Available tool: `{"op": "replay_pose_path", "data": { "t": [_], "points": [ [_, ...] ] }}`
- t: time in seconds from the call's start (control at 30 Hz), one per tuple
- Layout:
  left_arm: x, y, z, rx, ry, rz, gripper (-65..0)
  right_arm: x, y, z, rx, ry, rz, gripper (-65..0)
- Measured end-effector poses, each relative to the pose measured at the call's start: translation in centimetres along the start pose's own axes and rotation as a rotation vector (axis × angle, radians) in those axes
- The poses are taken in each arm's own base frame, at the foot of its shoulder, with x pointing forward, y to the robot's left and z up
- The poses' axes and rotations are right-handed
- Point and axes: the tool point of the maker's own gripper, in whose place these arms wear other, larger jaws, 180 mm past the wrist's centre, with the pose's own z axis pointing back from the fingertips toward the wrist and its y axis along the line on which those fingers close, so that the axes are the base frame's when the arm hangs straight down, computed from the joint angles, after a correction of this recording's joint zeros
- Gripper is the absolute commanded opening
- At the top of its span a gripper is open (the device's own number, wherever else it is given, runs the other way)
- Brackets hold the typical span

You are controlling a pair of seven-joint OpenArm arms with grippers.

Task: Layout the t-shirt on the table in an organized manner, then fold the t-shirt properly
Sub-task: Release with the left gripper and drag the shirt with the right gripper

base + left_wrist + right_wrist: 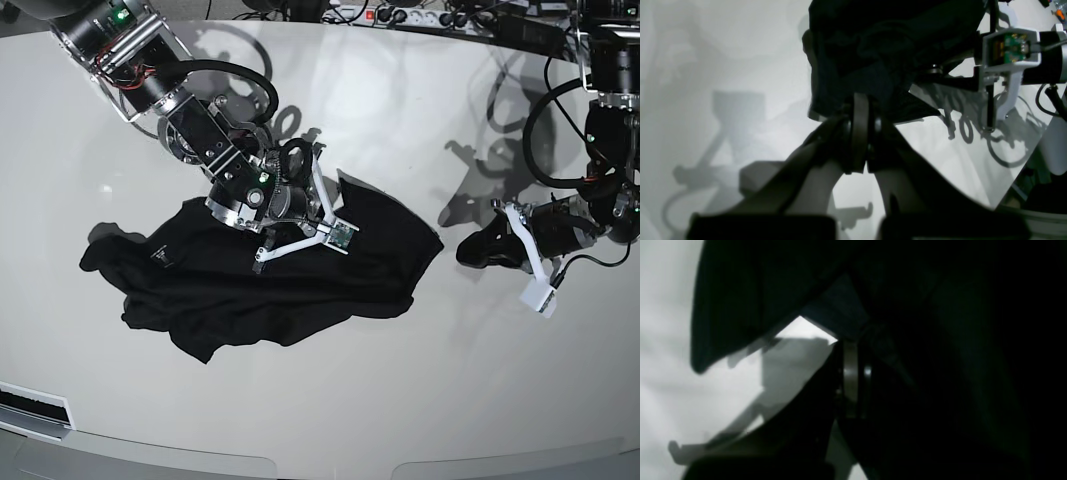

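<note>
A broad white table (330,420) carries the black t-shirt (230,275) — crumpled left of centre, neither spread nor folded, so nearly all the work remains. The right gripper (300,205) has clamped onto its upper edge; the left gripper (478,250), also closed, hangs empty beside the shirt.

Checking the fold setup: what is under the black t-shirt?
The white table lies under the t-shirt. The right gripper presses on its top. Whatever lies beneath the crumpled fabric is hidden.
</note>
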Motion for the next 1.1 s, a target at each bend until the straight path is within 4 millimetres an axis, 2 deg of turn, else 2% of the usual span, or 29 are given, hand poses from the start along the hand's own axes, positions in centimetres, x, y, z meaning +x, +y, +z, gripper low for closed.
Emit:
{"op": "replay_pose_path", "data": {
  "t": [0.07,0.1,0.17,0.27,0.33,0.4,0.47,0.53,0.63,0.67,0.73,0.83,0.93,1.03,1.1],
  "points": [
    [0.0,0.0,0.0,0.0,0.0,0.0,-65.0,0.4,-0.6,0.8,-0.034,0.008,-0.009,-65.0],
    [0.0,0.0,0.0,0.0,0.0,0.0,-65.0,1.2,-1.0,1.5,-0.053,-0.004,-0.014,-65.0],
    [0.0,0.0,0.0,0.0,0.001,0.0,-65.0,4.0,-1.8,3.4,-0.089,-0.073,-0.011,-65.0],
    [0.0,0.0,0.0,0.0,-0.001,0.0,-65.0,9.5,-2.4,8.0,-0.12,-0.262,-0.018,-65.0],
    [0.0,0.0,0.0,0.001,0.001,0.0,-65.0,12.2,-1.8,11.5,-0.113,-0.388,-0.021,-65.0],
    [0.0,0.0,0.0,0.001,0.001,-0.001,-65.0,13.9,-1.0,14.6,-0.111,-0.477,-0.019,-65.0],
    [0.0,0.0,0.0,-0.001,-0.001,0.0,-65.0,15.4,-0.3,17.0,-0.106,-0.556,-0.01,-65.0],
    [0.0,0.0,0.0,0.0,0.0,0.001,-65.0,15.8,0.1,18.3,-0.11,-0.592,-0.004,-65.0],
    [-0.4,-0.1,0.0,-0.001,0.003,0.006,-65.0,15.7,0.8,19.4,-0.106,-0.601,-0.028,-65.0],
    [-0.6,-0.1,0.0,-0.002,0.007,0.01,-65.0,15.7,0.4,19.9,-0.133,-0.607,-0.056,-65.0],
    [-1.4,-0.3,0.0,-0.005,0.019,0.021,-65.0,15.6,-1.7,21.1,-0.24,-0.617,-0.113,-65.0],
    [-2.7,-0.5,0.1,-0.008,0.041,0.037,-65.0,13.7,-6.7,22.6,-0.441,-0.599,-0.252,-65.0],
    [-3.4,-0.6,0.1,-0.007,0.054,0.045,-65.0,10.0,-12.6,24.6,-0.659,-0.559,-0.41,-65.0],
    [-3.8,-0.8,0.1,-0.012,0.057,0.054,-65.0,4.4,-17.8,26.7,-0.85,-0.471,-0.553,-65.0],
    [-4.0,-0.8,0.1,-0.012,0.062,0.055,-65.0,0.2,-20.0,26.4,-0.886,-0.395,-0.664,-65.0]
  ]
}}
